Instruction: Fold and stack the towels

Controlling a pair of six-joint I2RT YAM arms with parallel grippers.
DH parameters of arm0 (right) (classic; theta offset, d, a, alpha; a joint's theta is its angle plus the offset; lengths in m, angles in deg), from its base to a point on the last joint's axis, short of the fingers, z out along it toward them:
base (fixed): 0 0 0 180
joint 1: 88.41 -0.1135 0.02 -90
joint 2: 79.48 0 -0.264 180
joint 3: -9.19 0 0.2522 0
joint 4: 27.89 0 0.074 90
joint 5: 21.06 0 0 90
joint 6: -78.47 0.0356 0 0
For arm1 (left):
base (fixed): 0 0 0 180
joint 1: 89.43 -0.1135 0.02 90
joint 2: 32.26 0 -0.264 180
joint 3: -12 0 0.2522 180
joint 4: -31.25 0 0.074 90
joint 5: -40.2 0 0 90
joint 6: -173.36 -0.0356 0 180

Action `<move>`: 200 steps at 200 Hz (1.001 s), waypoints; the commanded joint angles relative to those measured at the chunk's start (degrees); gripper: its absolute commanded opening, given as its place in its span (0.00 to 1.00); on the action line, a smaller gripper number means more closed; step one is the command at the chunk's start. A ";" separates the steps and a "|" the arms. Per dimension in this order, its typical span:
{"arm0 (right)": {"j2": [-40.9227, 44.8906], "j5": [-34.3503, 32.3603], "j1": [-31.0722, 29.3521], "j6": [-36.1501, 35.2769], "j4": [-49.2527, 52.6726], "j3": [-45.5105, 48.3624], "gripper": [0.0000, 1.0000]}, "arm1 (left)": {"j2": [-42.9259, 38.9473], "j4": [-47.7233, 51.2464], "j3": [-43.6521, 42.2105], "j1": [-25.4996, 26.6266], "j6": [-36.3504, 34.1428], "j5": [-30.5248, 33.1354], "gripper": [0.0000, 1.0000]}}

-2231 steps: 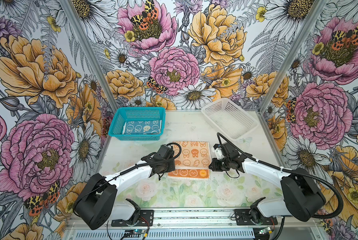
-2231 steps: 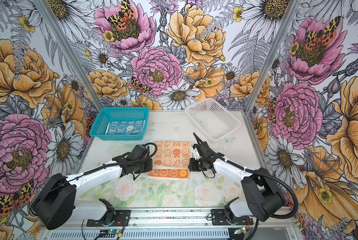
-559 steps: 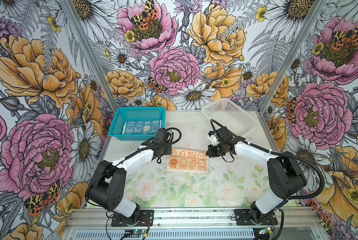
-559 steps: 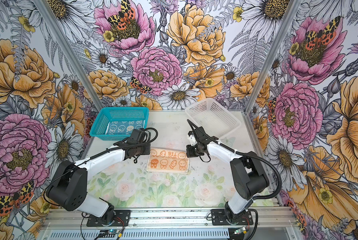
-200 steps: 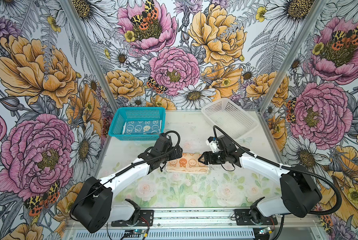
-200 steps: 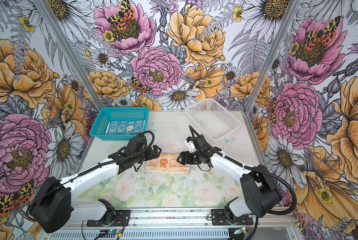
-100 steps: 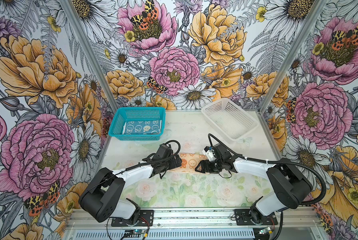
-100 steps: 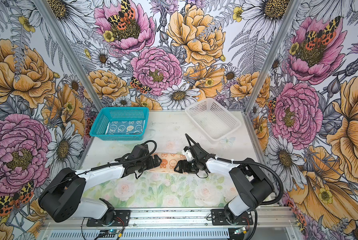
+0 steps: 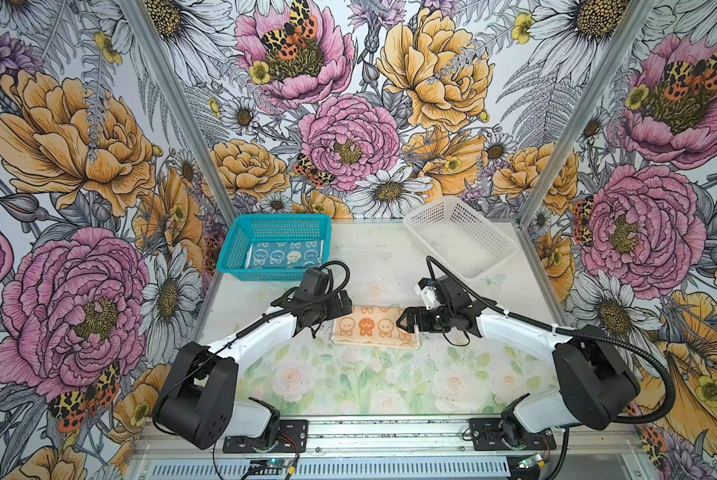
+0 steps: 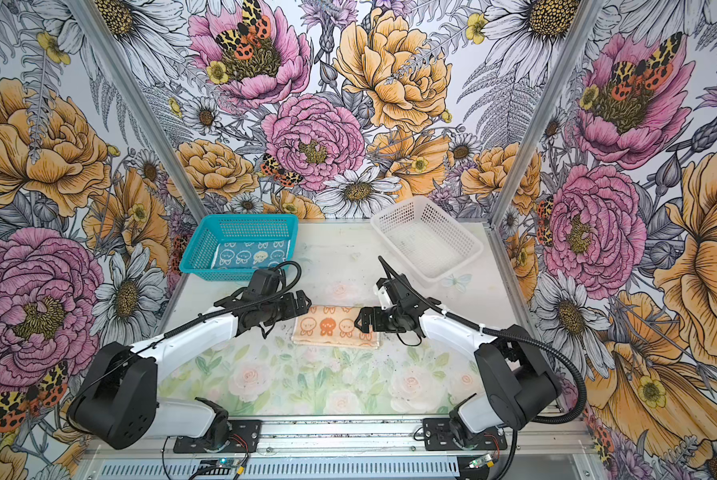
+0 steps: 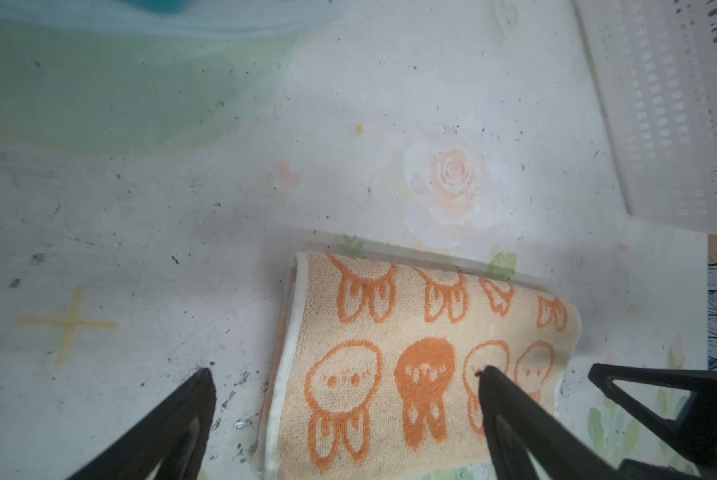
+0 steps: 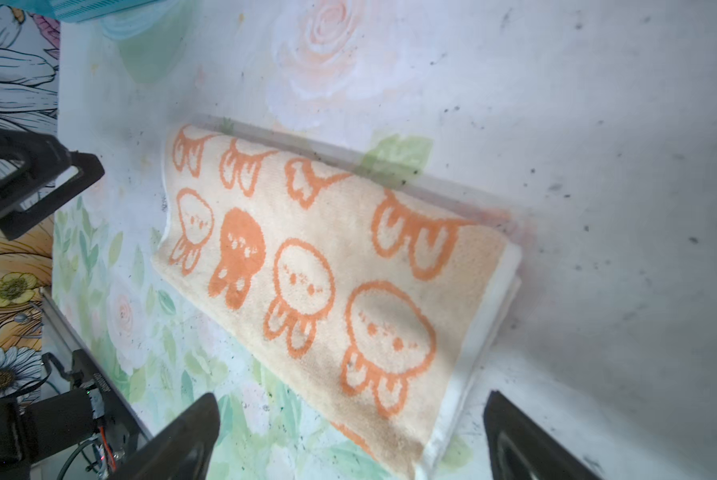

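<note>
Folded peach towel (image 9: 375,330) lying flat on the surface (image 9: 348,382).
Left gripper (image 9: 341,306) and right gripper (image 9: 405,324) flank its ends; both jaws fully spread, gripping nothing.

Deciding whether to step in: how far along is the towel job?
Done: the peach towel lies folded in a strip on the table. In hand: nothing; the left gripper and right gripper stand open at its ends. Left: the teal towel lies in the blue basket; nothing is stacked.
</note>
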 commanded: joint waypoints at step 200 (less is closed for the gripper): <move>-8.43 -3.57 -2.27 -0.08 -1.94 -1.88 0.99 | 22.08 15.80 14.92 7.80 -9.11 7.78 0.08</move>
